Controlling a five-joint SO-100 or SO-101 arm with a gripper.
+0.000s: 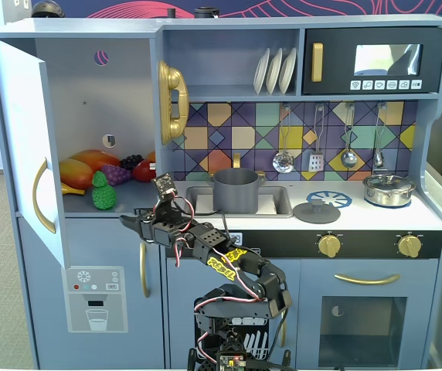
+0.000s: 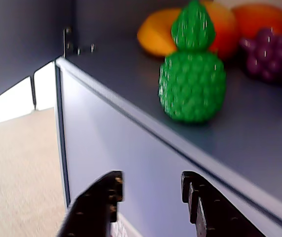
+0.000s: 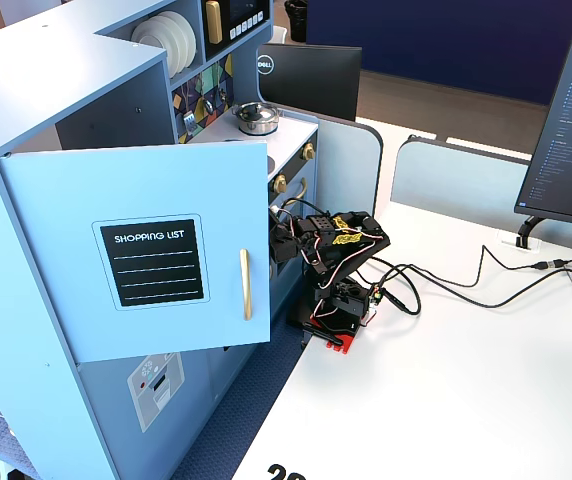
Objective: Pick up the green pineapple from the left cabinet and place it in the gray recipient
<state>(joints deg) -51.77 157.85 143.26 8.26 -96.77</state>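
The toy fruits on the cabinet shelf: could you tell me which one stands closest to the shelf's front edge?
The green pineapple, upright, stands nearest the front edge; the purple grapes and the orange and red fruits lie behind it. The open gripper sits just below that edge.

My arm is black plastic, with yellow patterned stickers on its middle links, red-and-white cables looping alongside, and two black ridged fingers.

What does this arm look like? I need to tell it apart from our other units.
A black plastic arm with yellow-and-black stickers on its middle links and thin red, white and black wires looped along the joints. The gripper has two black, ridged fingers. A red part shows at its base.
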